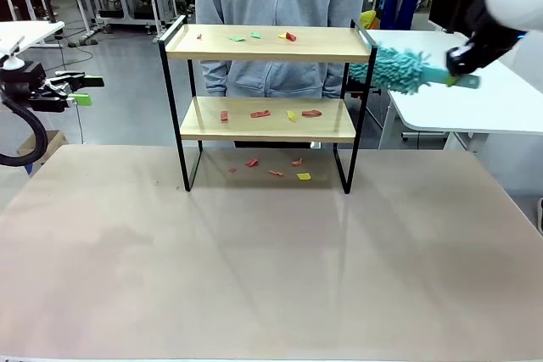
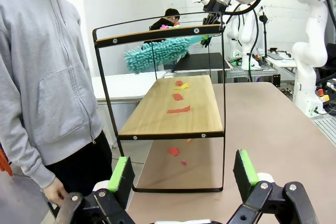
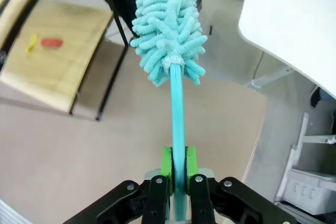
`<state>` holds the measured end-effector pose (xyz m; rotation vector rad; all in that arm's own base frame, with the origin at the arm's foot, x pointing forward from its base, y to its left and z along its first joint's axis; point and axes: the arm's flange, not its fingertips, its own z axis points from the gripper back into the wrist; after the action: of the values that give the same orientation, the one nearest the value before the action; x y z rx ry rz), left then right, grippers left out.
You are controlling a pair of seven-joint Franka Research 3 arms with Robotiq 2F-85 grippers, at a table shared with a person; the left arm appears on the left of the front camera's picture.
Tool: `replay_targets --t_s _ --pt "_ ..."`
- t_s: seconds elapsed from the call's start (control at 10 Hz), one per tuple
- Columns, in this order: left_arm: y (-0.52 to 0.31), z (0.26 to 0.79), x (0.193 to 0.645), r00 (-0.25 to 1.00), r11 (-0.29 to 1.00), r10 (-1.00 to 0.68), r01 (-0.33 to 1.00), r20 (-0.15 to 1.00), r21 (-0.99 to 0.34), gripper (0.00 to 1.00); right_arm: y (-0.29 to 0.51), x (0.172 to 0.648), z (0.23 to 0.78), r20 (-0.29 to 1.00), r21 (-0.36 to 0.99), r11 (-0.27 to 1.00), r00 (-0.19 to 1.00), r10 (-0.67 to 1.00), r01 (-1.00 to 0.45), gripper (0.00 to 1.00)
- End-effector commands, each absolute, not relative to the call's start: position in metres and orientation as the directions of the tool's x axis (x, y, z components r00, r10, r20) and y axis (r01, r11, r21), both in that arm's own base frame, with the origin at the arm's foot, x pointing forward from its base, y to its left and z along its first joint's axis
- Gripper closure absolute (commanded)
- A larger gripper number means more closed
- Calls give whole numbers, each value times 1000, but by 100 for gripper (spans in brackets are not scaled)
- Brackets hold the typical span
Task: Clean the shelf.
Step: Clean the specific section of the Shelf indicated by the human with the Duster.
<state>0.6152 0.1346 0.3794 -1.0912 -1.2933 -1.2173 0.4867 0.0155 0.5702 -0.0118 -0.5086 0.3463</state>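
Observation:
The shelf stands at the far middle of the table, with red, yellow and green paper scraps on its top board. More scraps lie on the lower board, and some on the table under it. To the right of the shelf's top corner, my right gripper is shut on the handle of a teal fluffy duster. The duster's head points at the shelf's right end. My left gripper hangs open off the table's left side, its green pads wide apart and facing the shelf.
A person in a grey hoodie stands right behind the shelf, one hand hanging at their side. A white table sits at the far right. The near half of the beige table is bare.

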Motion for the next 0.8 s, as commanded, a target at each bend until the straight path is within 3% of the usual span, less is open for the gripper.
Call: replay_targets --t_s 0.0,0.4,0.7 --pt "135 382 614 -97 79 -29 992 995 99 0 -24 453 579 449 -136 909 793 412 -395 87" --pt "135 382 614 -97 79 -29 992 995 99 0 -74 384 577 302 -83 791 741 600 -606 87" --pt "135 382 614 -97 79 -29 992 995 99 0 -77 337 575 179 -38 608 593 785 -793 87"
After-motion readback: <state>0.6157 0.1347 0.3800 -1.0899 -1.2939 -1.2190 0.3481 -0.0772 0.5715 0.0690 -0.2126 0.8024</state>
